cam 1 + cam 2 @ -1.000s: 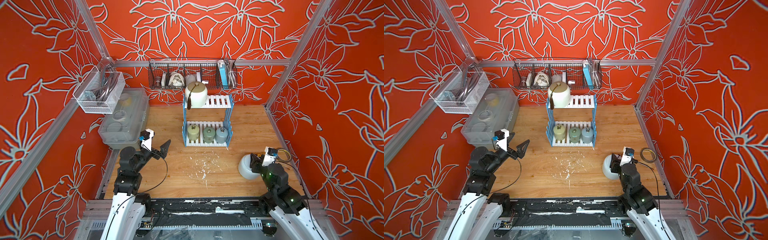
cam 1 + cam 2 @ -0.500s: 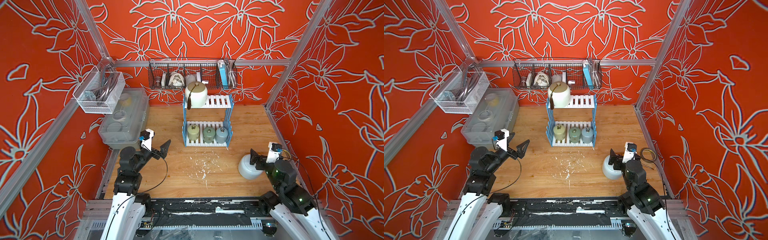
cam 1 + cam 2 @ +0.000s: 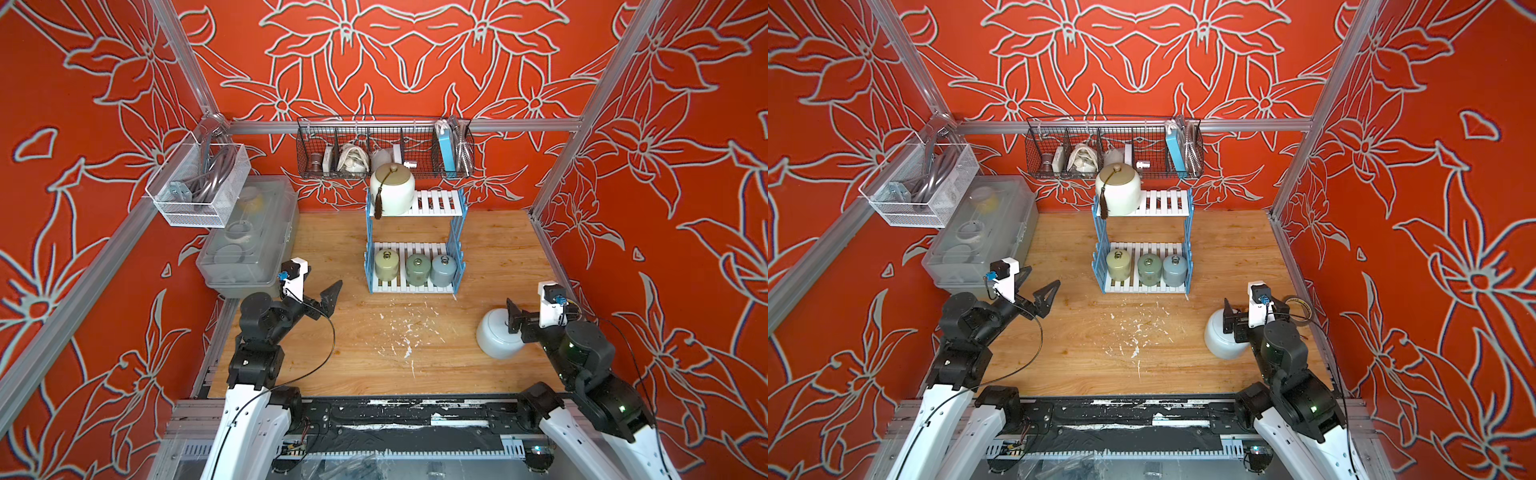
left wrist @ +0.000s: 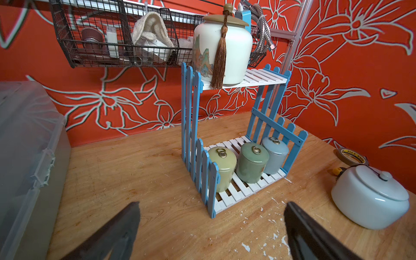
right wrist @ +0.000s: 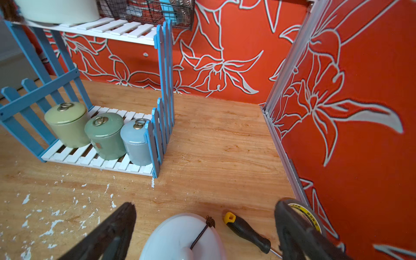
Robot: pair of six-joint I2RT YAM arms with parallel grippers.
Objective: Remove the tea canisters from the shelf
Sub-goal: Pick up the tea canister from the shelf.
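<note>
right claw [image 5: 206, 208]: spread, empty, white canister [image 5: 182, 236] set on table [image 3: 374, 357] just below | left claw [image 4: 212, 206]: spread, empty, shelf [image 4: 252, 84] ahead, cream canister [image 4: 234, 51] and three small canisters [image 4: 252, 165] left on it | retreat is best made straight up, lid knob [image 4: 386, 176] and tassel [image 5: 210, 219] cleared

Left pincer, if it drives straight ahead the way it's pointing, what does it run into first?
Most likely the left pincer meets the shelf's blue picket side, high up near the top board, with the cream canister just behind. Depth is unclear.
</note>
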